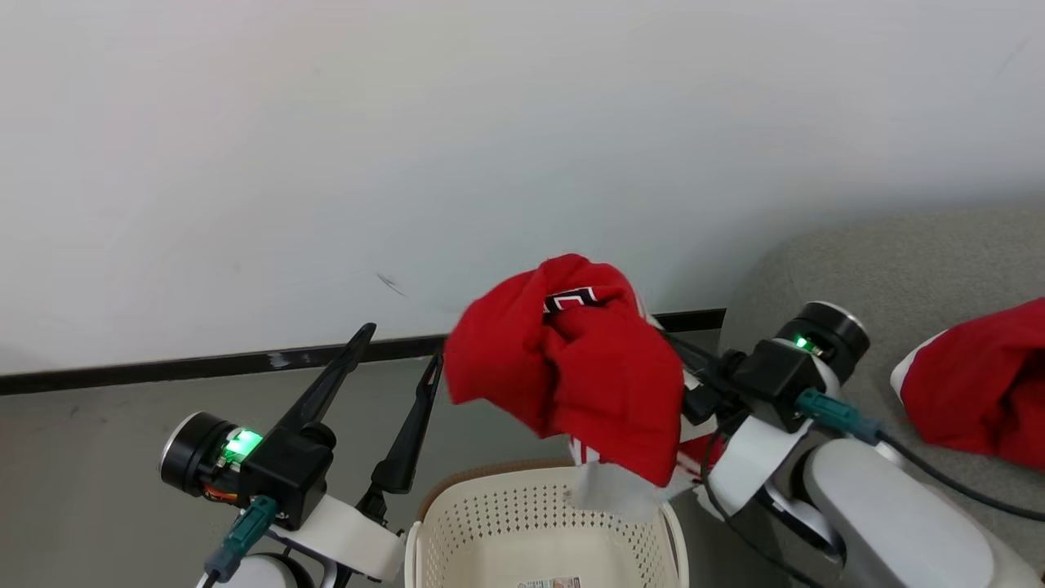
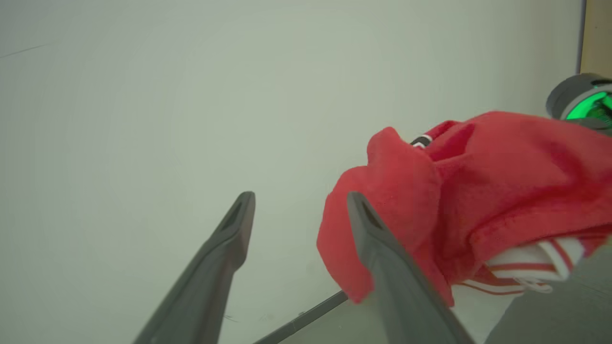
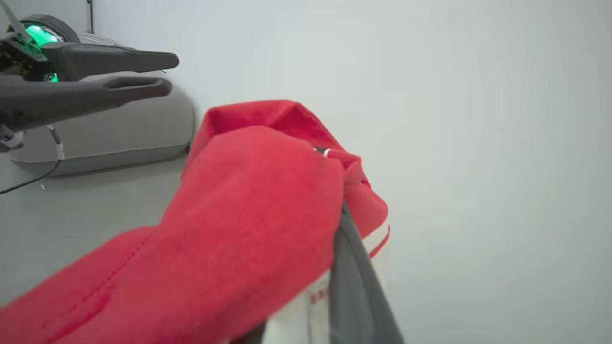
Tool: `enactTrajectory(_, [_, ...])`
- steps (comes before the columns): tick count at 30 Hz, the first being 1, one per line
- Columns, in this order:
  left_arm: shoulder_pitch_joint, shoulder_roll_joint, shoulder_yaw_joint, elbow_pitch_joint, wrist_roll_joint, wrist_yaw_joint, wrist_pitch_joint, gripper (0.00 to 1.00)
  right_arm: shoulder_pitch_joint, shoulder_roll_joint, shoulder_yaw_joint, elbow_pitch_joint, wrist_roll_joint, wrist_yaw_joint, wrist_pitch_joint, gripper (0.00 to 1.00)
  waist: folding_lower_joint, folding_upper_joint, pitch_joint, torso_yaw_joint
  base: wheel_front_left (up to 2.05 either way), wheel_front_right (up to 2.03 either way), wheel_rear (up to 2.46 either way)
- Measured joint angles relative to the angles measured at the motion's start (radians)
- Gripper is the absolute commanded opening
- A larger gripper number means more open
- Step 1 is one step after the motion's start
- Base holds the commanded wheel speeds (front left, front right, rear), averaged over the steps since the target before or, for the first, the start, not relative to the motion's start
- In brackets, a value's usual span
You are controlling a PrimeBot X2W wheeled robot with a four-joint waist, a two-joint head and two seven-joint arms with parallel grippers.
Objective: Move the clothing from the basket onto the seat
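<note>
A red garment [image 1: 571, 367] with white trim and black-and-white lettering hangs bunched in the air above the cream perforated basket [image 1: 457, 531]. My right gripper [image 3: 340, 215] is shut on this clothing, its fingertips buried in the cloth, and one dark finger [image 3: 351, 277] shows. The same garment [image 2: 478, 191] lies just right of my left gripper [image 2: 300, 200], which stands open and holds nothing. From the head, my left gripper [image 1: 402, 347] points up beside the cloth's left edge. A second red garment [image 1: 980, 392] lies on the grey-green seat [image 1: 898, 261] at the right.
A white wall [image 1: 408, 147] with a dark baseboard [image 1: 204, 363] stands close behind the basket, above a grey floor [image 1: 98, 441]. A cable [image 1: 939, 469] runs off my right wrist. A pale grey rounded body [image 3: 119, 129] sits on the floor behind my left gripper [image 3: 167, 74].
</note>
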Motion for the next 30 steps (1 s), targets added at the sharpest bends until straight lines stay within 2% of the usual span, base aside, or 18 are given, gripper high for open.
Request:
enactTrajectory(9, [0.004, -0.022, -0.036, 0.008, -0.015, -0.005, -0.026, 1.00, 0.061, -0.044, -0.180, -0.042, -0.054, 0.000, 0.000, 0.00, -0.0001, 0.0000, 0.002, -0.043, 0.00, 0.00, 0.00])
enactTrajectory(18, [0.018, -0.049, -0.119, 0.033, -0.024, -0.056, -0.035, 1.00, 0.198, -0.081, -0.386, -0.093, -0.108, 0.000, 0.000, 0.00, 0.0000, 0.0000, -0.001, -0.104, 0.00, 0.00, 0.00])
enactTrajectory(30, [0.020, -0.096, -0.212, 0.102, -0.051, -0.118, -0.038, 1.00, 0.406, -0.066, -0.631, -0.197, -0.174, 0.000, 0.000, 0.00, 0.0000, 0.0000, -0.006, -0.221, 0.00, 0.00, 0.00])
